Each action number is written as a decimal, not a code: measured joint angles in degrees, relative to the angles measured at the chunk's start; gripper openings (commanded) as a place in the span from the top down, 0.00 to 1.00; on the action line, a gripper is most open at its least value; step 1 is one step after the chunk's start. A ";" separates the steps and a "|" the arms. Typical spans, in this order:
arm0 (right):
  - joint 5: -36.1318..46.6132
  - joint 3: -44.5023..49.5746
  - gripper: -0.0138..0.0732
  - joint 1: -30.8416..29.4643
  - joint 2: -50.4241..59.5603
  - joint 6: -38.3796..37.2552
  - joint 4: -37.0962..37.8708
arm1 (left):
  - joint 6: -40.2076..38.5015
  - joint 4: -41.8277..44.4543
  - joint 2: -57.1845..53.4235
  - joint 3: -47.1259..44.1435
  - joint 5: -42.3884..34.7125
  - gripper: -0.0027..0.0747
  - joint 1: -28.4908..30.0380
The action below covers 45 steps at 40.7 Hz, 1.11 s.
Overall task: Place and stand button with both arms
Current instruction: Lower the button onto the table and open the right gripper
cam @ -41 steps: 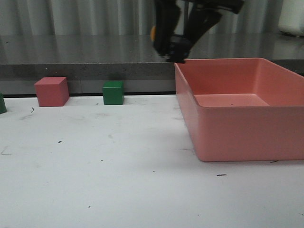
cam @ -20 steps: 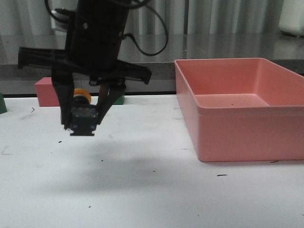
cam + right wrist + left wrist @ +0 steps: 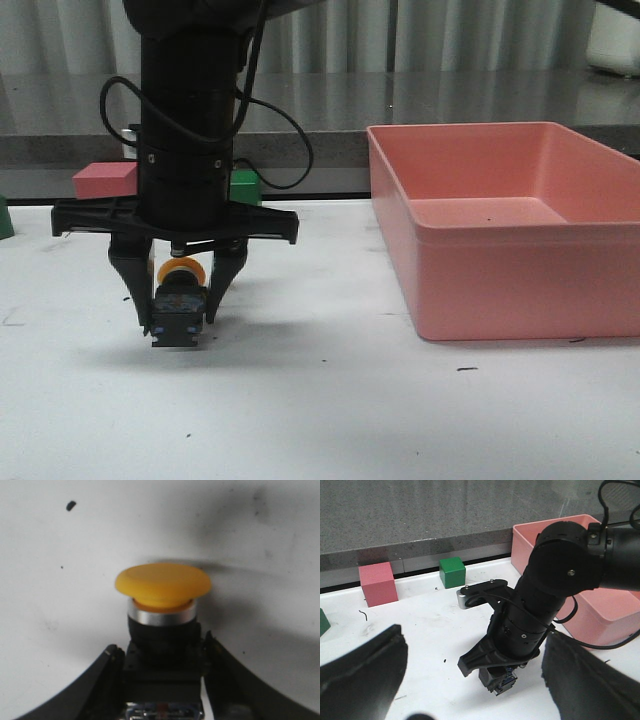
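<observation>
- One pink bin [image 3: 500, 270] stands on the table [image 3: 330, 420], at the right.
- Right gripper [image 3: 180, 318] is closed on the button's block base, low over the table.
- Left gripper [image 3: 470, 680] stands wide open, empty.
- Three cubes: one pink cube [image 3: 104, 179], two green cubes [image 3: 246, 185].
- One button [image 3: 180, 300]: looks stiff, light; smooth cap probably slippery, so hold the base.

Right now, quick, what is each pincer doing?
Right pincer: shut on the push button, just above the table.
Left pincer: open, holding nothing.
</observation>
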<state>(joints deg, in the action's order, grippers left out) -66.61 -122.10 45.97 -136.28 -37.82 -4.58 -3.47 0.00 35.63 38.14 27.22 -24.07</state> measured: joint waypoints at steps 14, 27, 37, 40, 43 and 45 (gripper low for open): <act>-1.97 -1.76 0.33 0.00 -1.82 -4.40 0.00 | 0.00 0.00 0.00 0.00 0.00 0.26 0.00; -3.50 -4.11 0.28 0.00 -1.82 -3.25 0.00 | 0.00 0.00 0.00 0.00 0.00 0.26 0.00; -3.72 -5.57 0.28 0.00 1.28 6.88 1.72 | 0.00 0.00 0.00 0.00 0.00 0.26 0.00; -3.84 -5.57 0.28 0.00 3.37 11.02 2.65 | 0.00 0.00 0.00 0.00 0.00 0.26 0.00; -3.93 -5.57 0.28 0.00 6.20 15.03 4.06 | 0.00 0.00 0.00 0.00 0.00 0.26 0.00; -3.97 -5.57 0.28 0.00 8.02 17.65 4.58 | 0.00 0.00 0.00 0.00 0.00 0.26 0.00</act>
<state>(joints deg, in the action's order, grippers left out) -70.58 -127.66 45.97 -128.26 -20.18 0.00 -3.47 0.00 35.63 38.14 27.22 -24.07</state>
